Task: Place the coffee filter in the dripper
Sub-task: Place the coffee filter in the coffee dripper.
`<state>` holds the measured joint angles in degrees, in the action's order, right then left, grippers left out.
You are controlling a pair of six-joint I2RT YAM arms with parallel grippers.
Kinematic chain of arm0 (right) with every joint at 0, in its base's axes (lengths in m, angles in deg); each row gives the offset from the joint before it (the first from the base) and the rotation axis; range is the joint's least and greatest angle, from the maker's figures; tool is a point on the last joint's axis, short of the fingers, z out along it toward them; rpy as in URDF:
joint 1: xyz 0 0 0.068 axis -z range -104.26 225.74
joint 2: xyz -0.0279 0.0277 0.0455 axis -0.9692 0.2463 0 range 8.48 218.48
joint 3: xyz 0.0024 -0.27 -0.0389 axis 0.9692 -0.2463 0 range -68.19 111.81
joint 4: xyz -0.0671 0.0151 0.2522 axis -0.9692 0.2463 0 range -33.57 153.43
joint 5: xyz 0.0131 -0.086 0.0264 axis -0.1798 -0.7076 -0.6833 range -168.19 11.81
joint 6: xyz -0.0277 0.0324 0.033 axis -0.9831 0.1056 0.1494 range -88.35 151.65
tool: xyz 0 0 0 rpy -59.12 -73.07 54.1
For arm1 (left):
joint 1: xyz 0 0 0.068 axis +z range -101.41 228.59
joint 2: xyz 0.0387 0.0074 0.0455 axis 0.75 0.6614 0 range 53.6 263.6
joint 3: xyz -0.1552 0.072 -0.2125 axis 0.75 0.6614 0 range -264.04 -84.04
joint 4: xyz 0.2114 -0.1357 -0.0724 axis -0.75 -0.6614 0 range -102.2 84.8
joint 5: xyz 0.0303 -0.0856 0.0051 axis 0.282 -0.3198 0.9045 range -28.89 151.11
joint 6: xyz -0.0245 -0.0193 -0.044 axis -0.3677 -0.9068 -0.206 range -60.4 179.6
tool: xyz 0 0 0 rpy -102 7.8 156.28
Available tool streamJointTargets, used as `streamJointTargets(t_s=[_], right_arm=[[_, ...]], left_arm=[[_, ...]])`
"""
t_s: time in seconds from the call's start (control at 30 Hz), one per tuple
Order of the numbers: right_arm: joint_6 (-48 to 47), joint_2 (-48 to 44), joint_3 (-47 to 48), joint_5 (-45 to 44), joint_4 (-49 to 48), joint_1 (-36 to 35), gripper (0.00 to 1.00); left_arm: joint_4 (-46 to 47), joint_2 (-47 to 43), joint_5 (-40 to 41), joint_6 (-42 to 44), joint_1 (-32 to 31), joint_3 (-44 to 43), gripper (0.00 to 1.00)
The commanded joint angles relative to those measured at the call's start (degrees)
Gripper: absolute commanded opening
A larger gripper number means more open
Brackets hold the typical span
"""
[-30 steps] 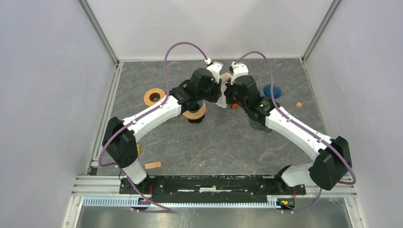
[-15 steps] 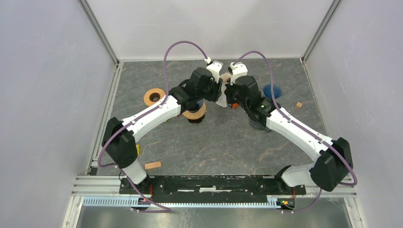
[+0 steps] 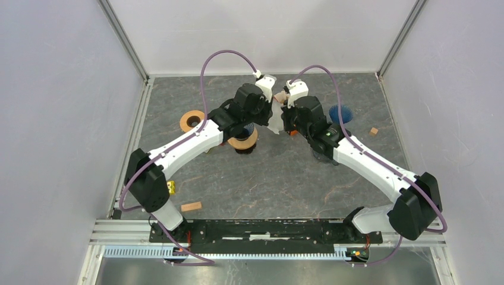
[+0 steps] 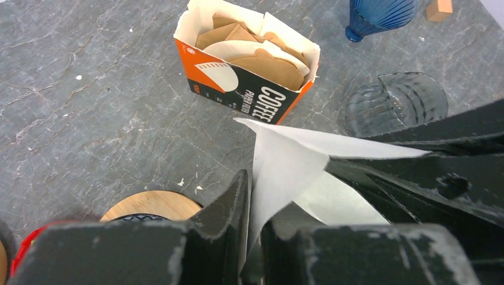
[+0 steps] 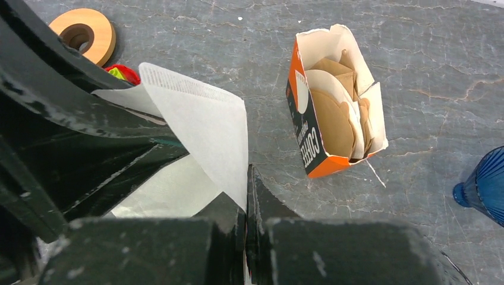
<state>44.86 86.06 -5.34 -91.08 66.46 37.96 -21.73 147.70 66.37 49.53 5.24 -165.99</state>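
Fingers (image 5: pixel 223 222) of the right gripper (image 5: pixel 246 193) were closed on one edge of the white paper coffee filter (image 5: pixel 202 119), which hung in the air above the grey stone-patterned table (image 3: pixel 285 178). Opposite, the left gripper (image 4: pixel 254 214) had the filter's other corner in the narrow gap between its fingers; whether they pressed it could not be told. On the table stood an orange box of brown filters (image 4: pixel 246 83), a blue ribbed dripper (image 4: pixel 380 15) and a wooden ring (image 5: pixel 83 32).

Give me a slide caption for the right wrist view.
Right end effector pinches a white filter; an open box of brown filters stands beyond.
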Motion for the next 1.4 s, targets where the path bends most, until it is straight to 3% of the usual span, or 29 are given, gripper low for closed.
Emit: streamJointTargets(t_s=[0.0,0.33,1.37], right_arm=[[-1.4,-1.9,-0.1,-0.8,-2.5,-0.3,0.01],[-2.6,-2.6,-0.7,0.4,-3.3,-0.1,0.08],[-0.8,-5.1,-4.0,12.7,-7.5,3.5,0.24]], left_arm=[[2.9,-4.0,-2.2,2.8,0.5,0.7,0.14],[3.9,-6.0,-7.1,1.4,2.4,2.6,0.04],[7.9,-11.1,-10.4,2.1,5.4,10.0,0.05]])
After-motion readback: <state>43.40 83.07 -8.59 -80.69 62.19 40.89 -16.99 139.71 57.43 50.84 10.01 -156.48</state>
